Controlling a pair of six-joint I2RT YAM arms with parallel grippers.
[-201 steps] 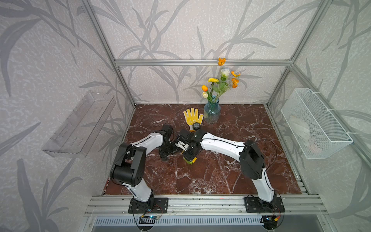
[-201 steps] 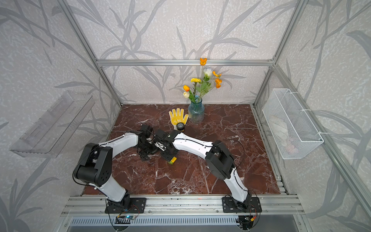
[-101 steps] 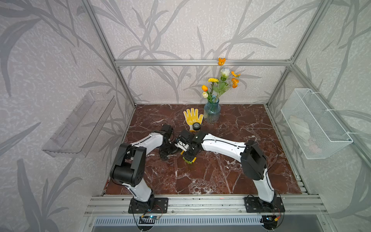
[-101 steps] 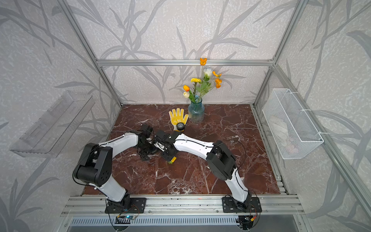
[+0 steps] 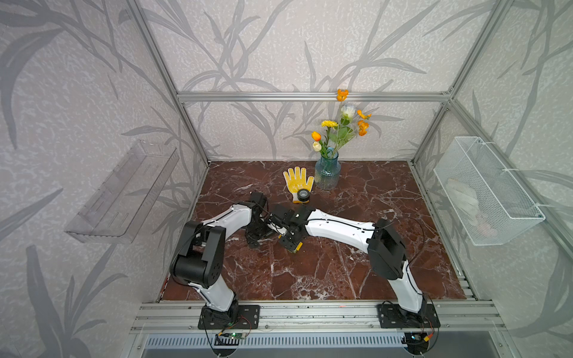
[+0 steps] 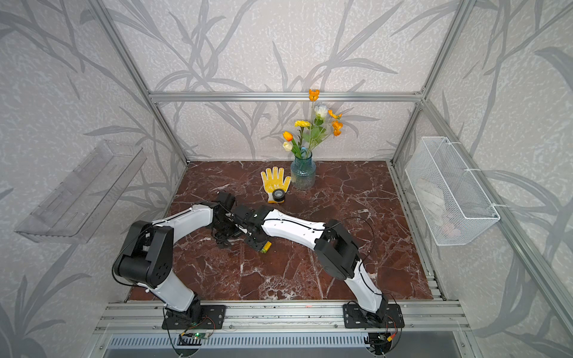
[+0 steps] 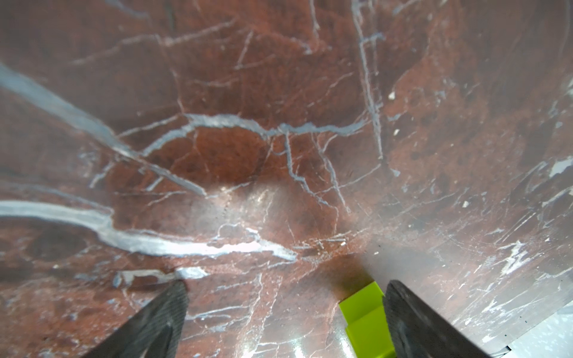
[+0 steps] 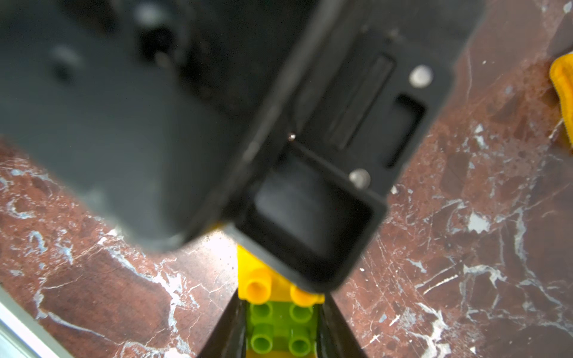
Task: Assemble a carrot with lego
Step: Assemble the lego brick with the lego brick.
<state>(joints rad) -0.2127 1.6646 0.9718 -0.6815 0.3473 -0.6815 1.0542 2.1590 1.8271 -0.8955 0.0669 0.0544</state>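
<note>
Over centre of table [image 5: 325, 272], R gripper [image 5: 292, 244] pinches the carrot [image 8: 279, 325], L gripper [image 7: 285, 297] spread wide & empty alongside; hold carrot level, align studs squarely before pressing.

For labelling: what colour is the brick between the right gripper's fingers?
Lime-green brick; clearest in the right wrist view.

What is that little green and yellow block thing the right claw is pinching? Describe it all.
The carrot is a small cluster of glossy studded plastic bricks: a lime-green piece showing four studs, joined to a yellow-orange one. The right gripper is shut on the green part, a dark finger on each side, low over the marble table. The open left gripper is close beside it, and its black body hides the far end.
</note>
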